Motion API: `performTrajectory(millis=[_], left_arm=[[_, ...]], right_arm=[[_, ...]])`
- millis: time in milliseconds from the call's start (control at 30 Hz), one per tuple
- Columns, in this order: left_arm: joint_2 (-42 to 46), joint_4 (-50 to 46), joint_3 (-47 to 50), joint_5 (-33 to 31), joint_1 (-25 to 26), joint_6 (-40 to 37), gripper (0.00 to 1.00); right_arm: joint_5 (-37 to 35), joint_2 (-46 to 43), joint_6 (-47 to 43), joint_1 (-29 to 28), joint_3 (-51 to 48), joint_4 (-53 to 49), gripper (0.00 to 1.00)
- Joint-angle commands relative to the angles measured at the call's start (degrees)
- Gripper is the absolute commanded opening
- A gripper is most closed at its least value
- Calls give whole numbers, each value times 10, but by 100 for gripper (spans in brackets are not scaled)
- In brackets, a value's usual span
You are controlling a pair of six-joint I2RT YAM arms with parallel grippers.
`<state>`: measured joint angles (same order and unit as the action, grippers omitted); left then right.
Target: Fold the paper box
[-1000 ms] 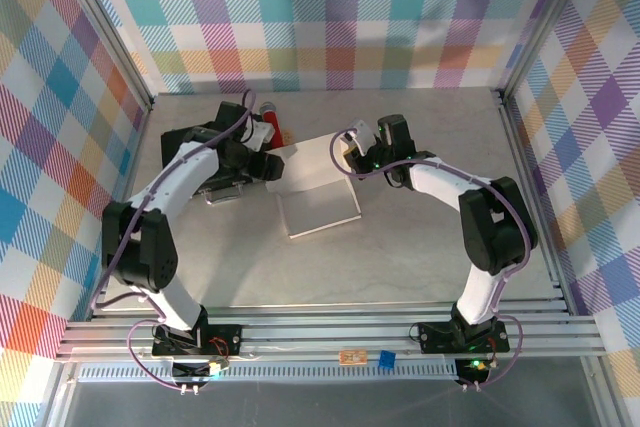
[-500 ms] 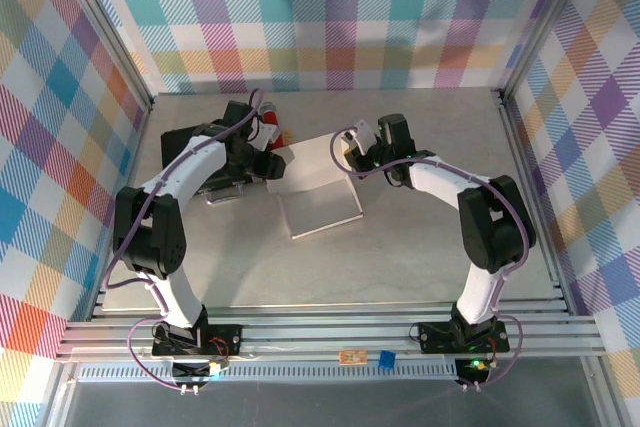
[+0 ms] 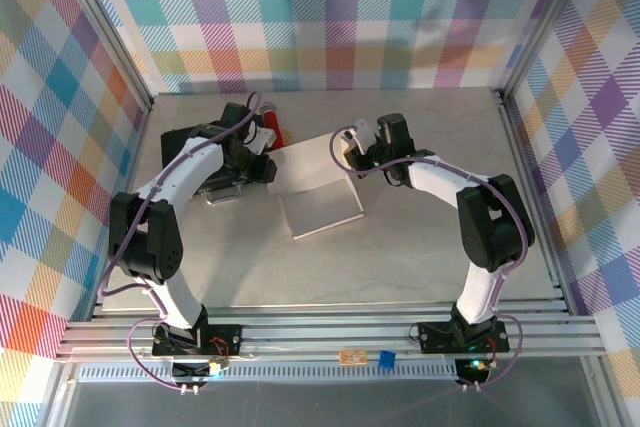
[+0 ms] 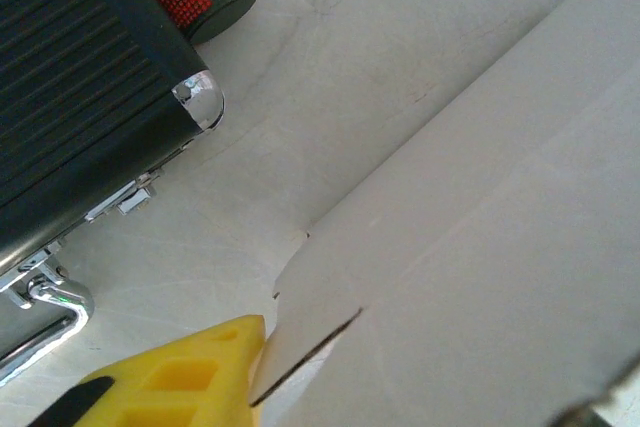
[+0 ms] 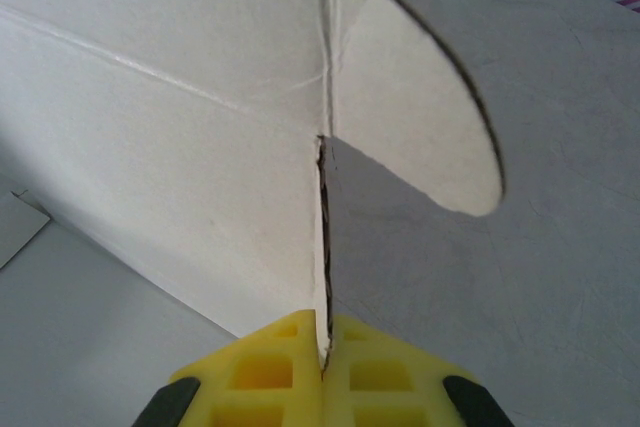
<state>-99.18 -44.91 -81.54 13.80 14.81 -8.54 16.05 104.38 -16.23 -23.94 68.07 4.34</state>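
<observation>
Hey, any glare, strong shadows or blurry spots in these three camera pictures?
Top external: even, soft light, no harsh shadows around the paper box. Left wrist: a bright glint on the chrome corner of the black case; the bottom right edge is blurred. Right wrist: sharp, with the box's rounded flap casting a grey shadow on the table.

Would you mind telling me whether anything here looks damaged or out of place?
Nothing stands out. The paper box is simply half folded, one panel raised, with the right gripper shut on its edge.
</observation>
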Motion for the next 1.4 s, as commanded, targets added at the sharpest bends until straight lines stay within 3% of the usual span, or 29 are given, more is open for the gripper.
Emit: performTrajectory(millis=[0,233,600,833,1000,1167,1367], left_arm=[[4,-5,-5,-6,0,10,26],[-8,29,-11,-10,16,101,18],[-49,5,-53,-121,87,213,18],[-55,5,-67,-195,92,283,0],[-79,-16,-104,-223,102,318,0],[-84,-22,-117,-293,135,357,0],[-38,75,-38,-341,165,399,0]], right_arm=[[3,11,9,3,21,1,0],[-19,9,49,-1,13,17,0],[-70,1,124,-27,-17,58,0],[-82,-6,142,-31,-22,61,0],[-117,-13,177,-40,-22,53,0],[-195,-14,256,-65,-22,42,0],[-243,-29,359,-81,-81,139,0]])
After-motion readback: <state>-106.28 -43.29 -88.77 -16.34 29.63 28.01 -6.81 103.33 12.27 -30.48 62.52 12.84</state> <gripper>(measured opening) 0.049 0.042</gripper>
